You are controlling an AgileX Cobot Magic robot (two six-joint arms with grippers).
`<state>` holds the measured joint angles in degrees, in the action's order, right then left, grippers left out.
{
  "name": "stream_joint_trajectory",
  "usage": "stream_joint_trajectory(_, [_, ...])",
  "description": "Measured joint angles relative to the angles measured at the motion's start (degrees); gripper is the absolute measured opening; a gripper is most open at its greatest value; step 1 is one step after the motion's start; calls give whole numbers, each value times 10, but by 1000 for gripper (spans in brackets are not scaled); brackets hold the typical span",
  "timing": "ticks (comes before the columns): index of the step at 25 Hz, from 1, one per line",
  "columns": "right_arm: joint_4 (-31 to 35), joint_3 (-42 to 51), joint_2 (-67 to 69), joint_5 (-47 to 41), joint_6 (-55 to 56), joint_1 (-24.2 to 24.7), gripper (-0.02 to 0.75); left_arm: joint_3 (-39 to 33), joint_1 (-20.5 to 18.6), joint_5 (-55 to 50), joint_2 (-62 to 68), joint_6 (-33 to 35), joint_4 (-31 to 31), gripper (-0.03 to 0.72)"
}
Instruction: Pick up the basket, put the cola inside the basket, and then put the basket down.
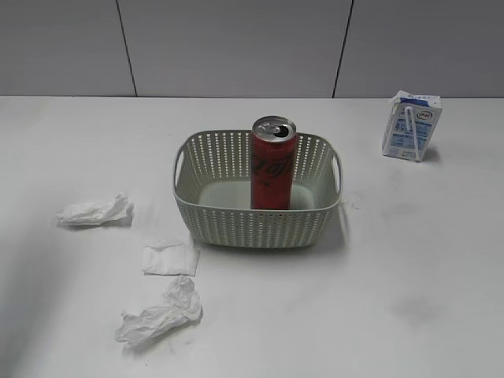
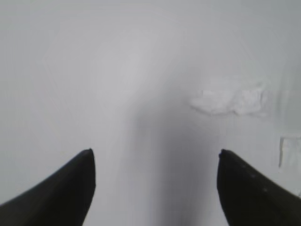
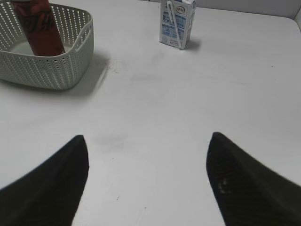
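The pale sage-green basket (image 1: 236, 224) stands on the white table at the middle. The tall red cola can (image 1: 272, 169) stands upright inside it, near its front wall. Both also show in the right wrist view: the basket (image 3: 51, 70) at the top left, the cola (image 3: 42, 33) inside it. My left gripper (image 2: 155, 153) is open and empty over bare table. My right gripper (image 3: 146, 139) is open and empty over bare table, to the right of the basket. Neither gripper shows in the exterior view.
A small white-and-blue carton (image 1: 412, 126) stands at the back right, also in the right wrist view (image 3: 177, 23). Two crumpled tissues (image 1: 96, 211) (image 1: 161, 315) and a flat folded one (image 1: 169, 258) lie left of the basket. A crumpled tissue (image 2: 230, 101) shows in the left wrist view.
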<state>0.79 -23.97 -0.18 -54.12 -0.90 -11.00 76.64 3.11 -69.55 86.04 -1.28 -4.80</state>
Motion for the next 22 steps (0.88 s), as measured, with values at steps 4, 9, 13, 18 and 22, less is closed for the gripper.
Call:
stream_joint_trajectory(4, [0, 0, 0, 0, 0, 0, 592, -128, 1, 18, -104, 7, 1, 596])
stream_joint_trajectory(9, [0, 0, 0, 0, 0, 0, 591, -274, 1, 57, -227, 13, 7, 595])
stream_joint_trajectory(13, [0, 0, 0, 0, 0, 0, 591, -363, 1, 75, -330, 13, 20, 595])
stream_joint_trajectory(18, [0, 0, 0, 0, 0, 0, 591, -447, 1, 80, -460, 13, 37, 588])
stream_joint_trajectory(22, [0, 0, 0, 0, 0, 0, 591, -472, 1, 91, -565, 13, 41, 587])
